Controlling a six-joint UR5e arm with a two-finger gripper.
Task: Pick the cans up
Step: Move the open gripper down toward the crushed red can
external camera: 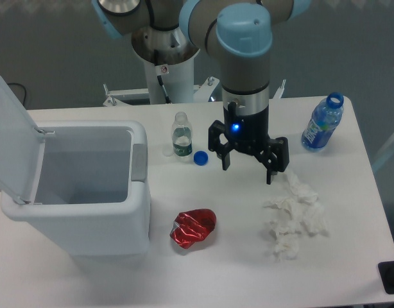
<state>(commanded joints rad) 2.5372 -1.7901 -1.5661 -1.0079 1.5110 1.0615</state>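
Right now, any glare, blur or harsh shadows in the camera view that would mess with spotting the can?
Fixed camera: light is even and soft, shadows faint. The can shows small silver glints on its dents but stays clearly red. The image is slightly soft overall, with no motion blur on the gripper. The tissue is near-white on the white table, so contrast is low.

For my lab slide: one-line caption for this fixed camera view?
Open gripper hovers above the table between a crushed red can and white tissue.
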